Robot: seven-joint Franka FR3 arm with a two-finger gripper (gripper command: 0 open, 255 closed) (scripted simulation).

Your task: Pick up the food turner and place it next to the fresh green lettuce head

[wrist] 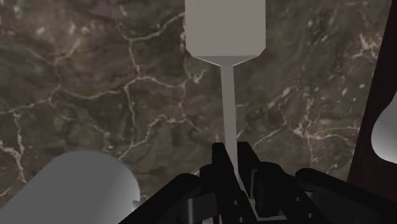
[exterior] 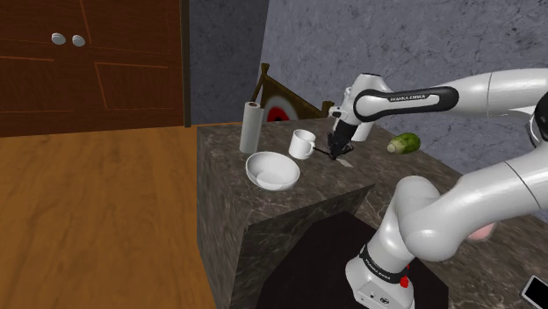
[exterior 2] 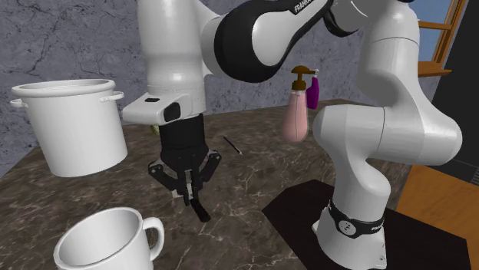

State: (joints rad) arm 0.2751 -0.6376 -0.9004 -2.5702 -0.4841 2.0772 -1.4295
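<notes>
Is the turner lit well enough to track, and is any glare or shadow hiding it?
Wrist view: turner evenly lit, pale grey on dark counter, no glare, handle clasped in the gripper. Shoulder view: counter dim, turner a thin sliver under the gripper; lettuce plainly lit. Second exterior view: arm brightly lit, black gripper dark against the counter.

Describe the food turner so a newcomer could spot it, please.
On the dark stone counter, look between the white mug and green lettuce. The food turner is the thin grey utensil clasped in the black tool, flat-bladed unlike its rounded neighbours.
</notes>
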